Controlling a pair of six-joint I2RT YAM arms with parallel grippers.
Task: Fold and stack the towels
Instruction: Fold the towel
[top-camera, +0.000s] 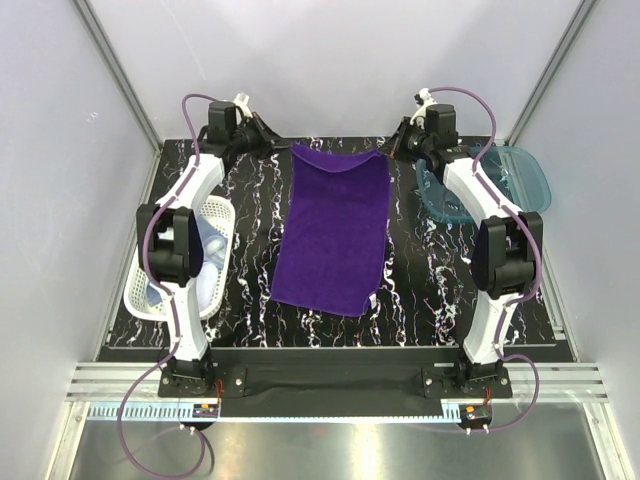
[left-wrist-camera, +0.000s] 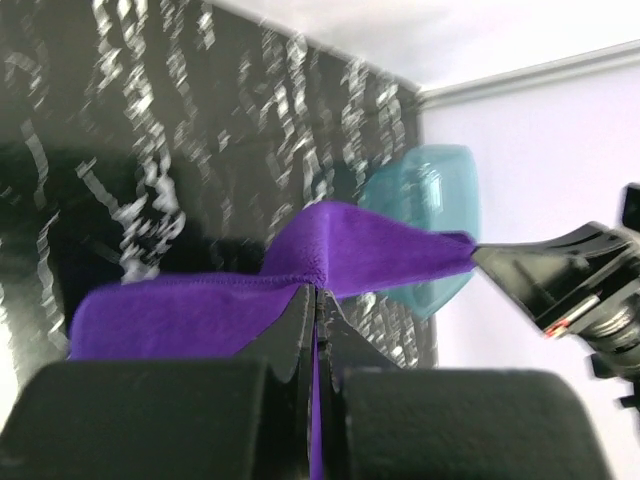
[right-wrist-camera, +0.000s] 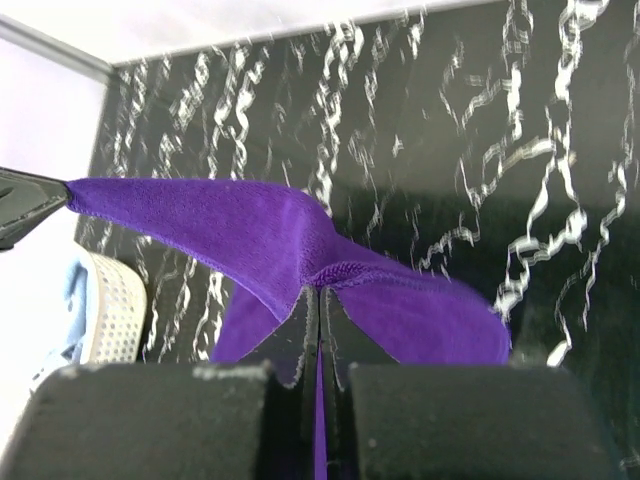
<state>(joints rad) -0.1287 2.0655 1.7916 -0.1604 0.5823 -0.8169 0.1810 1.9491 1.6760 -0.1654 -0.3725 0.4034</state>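
Note:
A deep purple towel (top-camera: 333, 230) hangs stretched between my two grippers at the back of the table, and its near end lies flat on the black marbled tabletop (top-camera: 250, 290). My left gripper (top-camera: 276, 141) is shut on the far left corner. In the left wrist view the left gripper (left-wrist-camera: 318, 290) pinches the purple towel (left-wrist-camera: 180, 315) along its hem. My right gripper (top-camera: 391, 148) is shut on the far right corner; the right wrist view shows the right gripper (right-wrist-camera: 320, 290) clamped on the purple towel (right-wrist-camera: 230, 225). Pale blue cloth (top-camera: 205, 262) lies in the white basket.
A white perforated basket (top-camera: 222, 215) stands at the table's left edge, under the left arm. A translucent teal bin (top-camera: 520, 180) sits at the far right, beside the right arm. White walls close in the back and both sides.

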